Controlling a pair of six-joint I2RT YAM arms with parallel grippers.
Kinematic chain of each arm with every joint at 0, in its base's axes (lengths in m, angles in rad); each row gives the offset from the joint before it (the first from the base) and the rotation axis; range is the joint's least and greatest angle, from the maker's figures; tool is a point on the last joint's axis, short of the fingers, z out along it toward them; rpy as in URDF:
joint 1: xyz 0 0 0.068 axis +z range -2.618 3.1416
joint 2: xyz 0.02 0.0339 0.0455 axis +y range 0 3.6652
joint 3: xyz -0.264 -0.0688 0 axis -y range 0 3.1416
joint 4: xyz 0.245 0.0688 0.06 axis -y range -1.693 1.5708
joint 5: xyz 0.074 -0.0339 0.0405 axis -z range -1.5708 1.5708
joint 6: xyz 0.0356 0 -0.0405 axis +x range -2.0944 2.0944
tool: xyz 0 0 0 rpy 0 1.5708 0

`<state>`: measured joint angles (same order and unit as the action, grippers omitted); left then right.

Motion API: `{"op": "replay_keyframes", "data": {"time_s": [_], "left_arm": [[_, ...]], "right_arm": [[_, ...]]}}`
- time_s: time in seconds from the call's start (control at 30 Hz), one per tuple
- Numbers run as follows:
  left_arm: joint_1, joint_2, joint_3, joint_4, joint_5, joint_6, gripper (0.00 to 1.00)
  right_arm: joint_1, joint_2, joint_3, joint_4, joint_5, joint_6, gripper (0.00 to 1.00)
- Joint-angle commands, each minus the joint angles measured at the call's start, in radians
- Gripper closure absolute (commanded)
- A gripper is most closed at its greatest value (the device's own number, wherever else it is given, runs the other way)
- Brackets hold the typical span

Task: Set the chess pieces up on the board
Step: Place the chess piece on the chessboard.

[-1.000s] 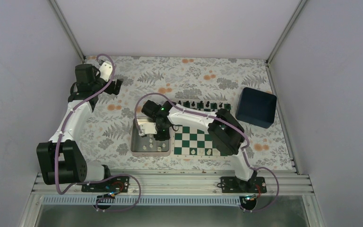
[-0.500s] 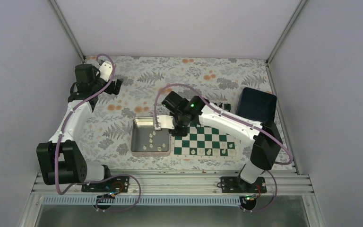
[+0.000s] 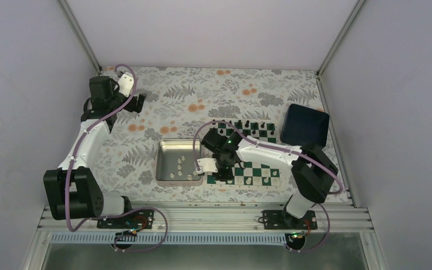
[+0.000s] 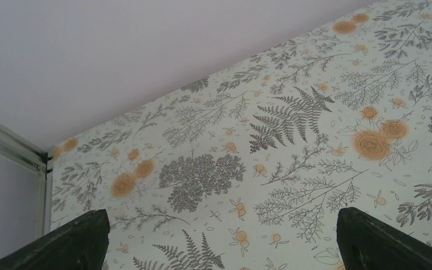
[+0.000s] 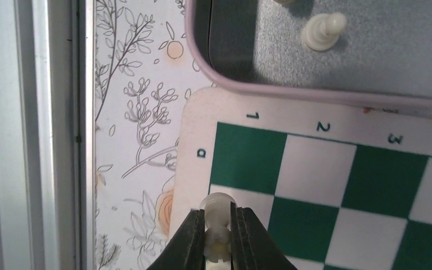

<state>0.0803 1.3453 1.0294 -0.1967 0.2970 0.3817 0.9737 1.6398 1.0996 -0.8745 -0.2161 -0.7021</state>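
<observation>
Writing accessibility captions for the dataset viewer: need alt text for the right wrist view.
The right gripper holds a cream-white chess piece at the border of the green-and-white chessboard, near its corner. Beyond the board lies a silver metal tray with a cream-white pawn in it. A floral tablecloth shows on the left.

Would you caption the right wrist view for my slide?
Right gripper holding a cream chess piece over the board edge, near the tray.
</observation>
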Motion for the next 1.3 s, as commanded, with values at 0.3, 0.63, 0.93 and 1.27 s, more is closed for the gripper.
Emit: {"op": "replay_keyframes", "data": {"time_s": [0.3, 0.63, 0.93, 1.27], "left_arm": [[-0.004, -0.009, 0.006, 0.022, -0.006, 0.006, 0.00], [-0.004, 0.001, 0.004, 0.026, -0.004, 0.008, 0.00], [-0.004, 0.002, 0.004, 0.025, -0.002, 0.009, 0.00], [-0.004, 0.001, 0.009, 0.021, 0.002, 0.009, 0.00]], "right_arm": [[0.001, 0.116, 0.023, 0.112, -0.060, -0.023, 0.91], [-0.001, 0.151, 0.027, 0.132, -0.032, -0.033, 0.91], [-0.001, 0.162, 0.028, 0.129, -0.017, -0.036, 0.81], [-0.003, 0.053, 0.146, 0.024, 0.027, -0.036, 0.55]]}}
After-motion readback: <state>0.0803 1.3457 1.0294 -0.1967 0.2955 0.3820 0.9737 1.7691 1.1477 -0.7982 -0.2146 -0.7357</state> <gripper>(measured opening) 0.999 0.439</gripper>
